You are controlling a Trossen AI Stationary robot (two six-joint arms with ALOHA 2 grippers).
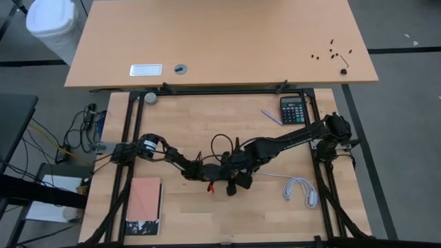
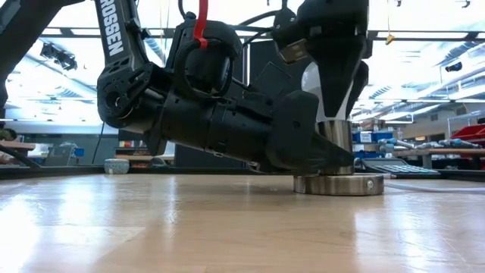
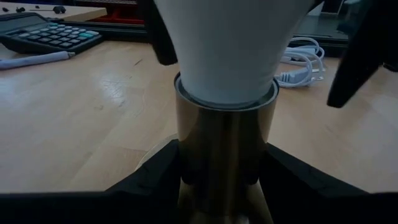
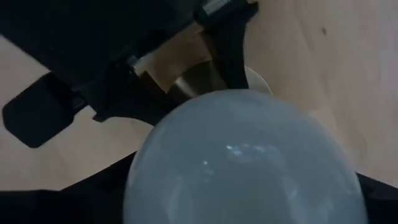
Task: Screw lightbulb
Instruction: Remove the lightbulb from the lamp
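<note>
On the worktop [image 1: 275, 207] my left end effector [image 3: 221, 186] is clenched around the metal socket [image 3: 225, 149], steadying it upright. My right end effector [image 4: 249, 205] comes down from above, its fingers around the lightbulb [image 3: 230, 43]; whether they actually grip it I cannot tell. The bulb's narrow end sits in the socket's top.

The high view looks straight down from well above, taking in the whole wooden surface [image 1: 193, 117], both arms and the floor around. The low view sits at surface height and faces level across the boards into the room, very close to the left arm, which fills much of it. The left wrist view looks forward along the surface, pressed close to the metal socket [image 3: 225, 143] with the lightbulb [image 3: 230, 43] in it. The right wrist view looks down on the lightbulb's globe from very near. All four share the socket spot; the calculator [image 1: 292, 109] shows in the high and left wrist views.
</note>
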